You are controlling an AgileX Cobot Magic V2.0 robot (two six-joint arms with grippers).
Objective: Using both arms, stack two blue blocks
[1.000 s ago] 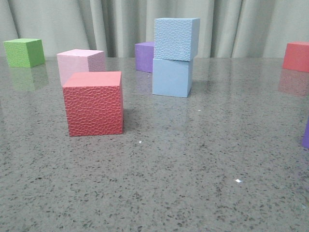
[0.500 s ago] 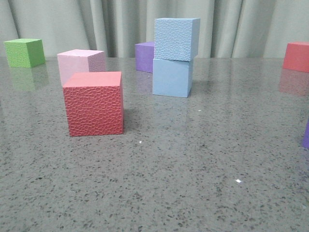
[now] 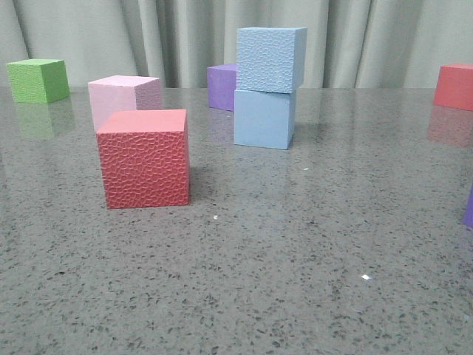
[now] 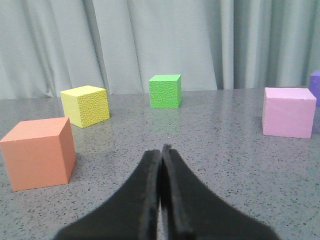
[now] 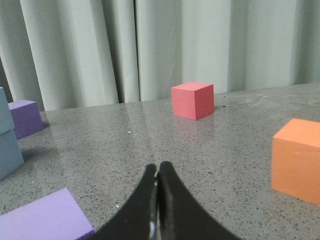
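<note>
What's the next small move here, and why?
Probably none beyond parking both arms. The pebbled blue block already sits on the smooth blue block, roughly square and untouched. The left gripper and right gripper are shut on nothing, low over the table, clear of the stack. I'd keep them away from it.

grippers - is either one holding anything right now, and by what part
Nothing is held. The left gripper and right gripper are both shut on nothing, and the blue blocks stand stacked, untouched.
</note>
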